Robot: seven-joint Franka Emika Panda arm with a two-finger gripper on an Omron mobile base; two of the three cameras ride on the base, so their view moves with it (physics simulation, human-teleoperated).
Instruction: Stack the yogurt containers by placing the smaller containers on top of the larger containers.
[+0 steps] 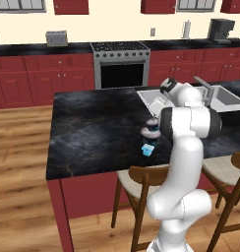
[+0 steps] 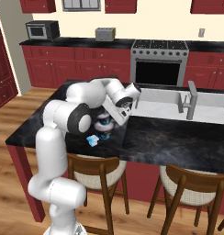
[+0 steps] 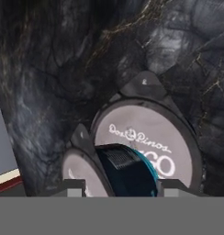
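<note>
The widest yogurt cup stands on the black island counter, its pale "Dos Pinos" lid facing my camera. Just above it my gripper is shut on the narrower round cup, which tilts so that its pale lid turns to the left. Whether the two cups touch I cannot tell. From the base the two round cups sit one over the other under my hand. The tiny light-blue squarish cup rests on the counter beside them, near the front edge.
A sink with a grey faucet lies just right of the cups. Wooden stools stand below the counter's front edge. The island's left part is bare black stone. A stove is at the back wall.
</note>
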